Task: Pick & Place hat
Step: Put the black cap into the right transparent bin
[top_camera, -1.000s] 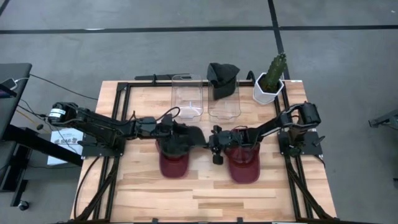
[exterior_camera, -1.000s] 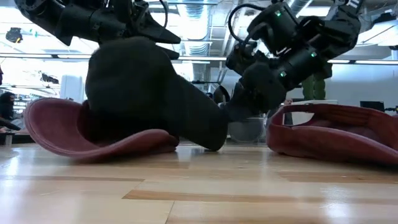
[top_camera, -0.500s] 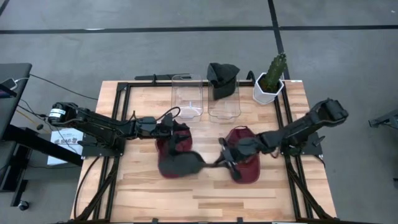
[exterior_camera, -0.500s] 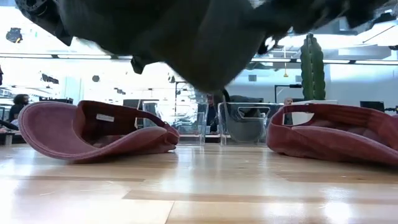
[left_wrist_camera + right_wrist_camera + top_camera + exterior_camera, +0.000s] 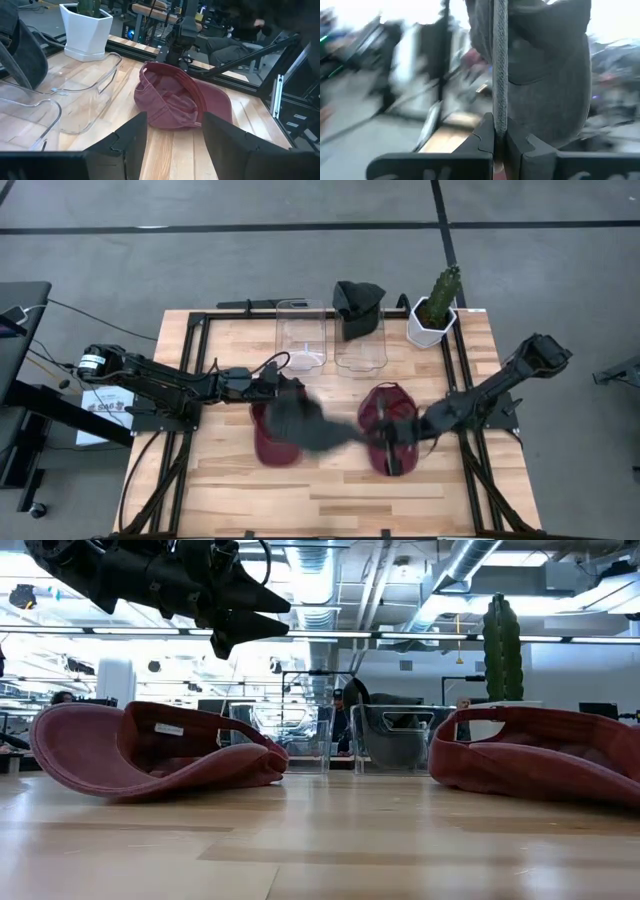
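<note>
- The right hand [image 5: 499, 131], clamped on the dark grey cap [image 5: 305, 425], has swung it clear of the left maroon cap [image 5: 275, 445].
- The left hand [image 5: 172, 137] hovers spread, empty; carrying begins.

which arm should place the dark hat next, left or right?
Right. The right claw is shut on the dark hat, which hangs lifted over the table between the two red hats. The left claw is open and empty above the left red hat.
</note>
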